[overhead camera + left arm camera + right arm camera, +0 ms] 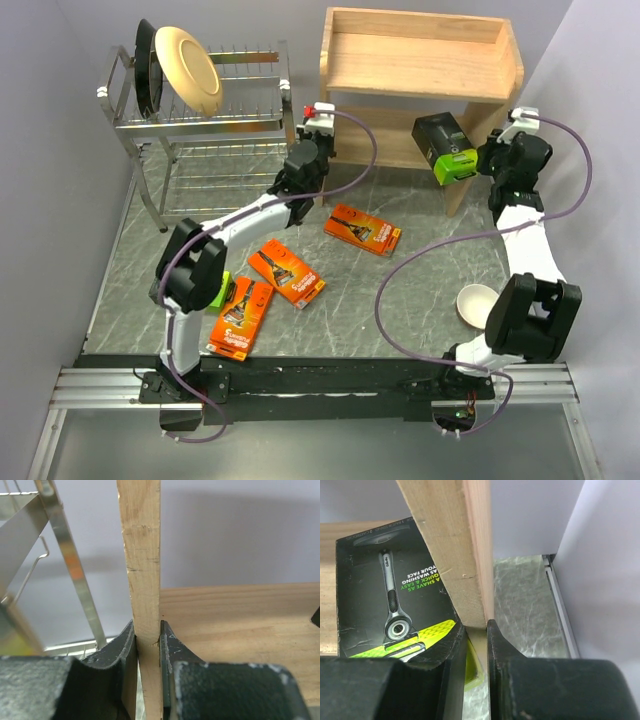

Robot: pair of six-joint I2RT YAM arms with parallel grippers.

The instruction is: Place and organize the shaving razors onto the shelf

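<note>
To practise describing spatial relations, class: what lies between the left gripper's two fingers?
An upright side panel of the shelf, clamped by the left gripper, seen in the left wrist view.

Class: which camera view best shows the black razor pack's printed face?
Right wrist: the black razor pack is close up, print readable, its edge behind the shelf. Top external shows it small; left wrist doesn't clearly show it.
</note>
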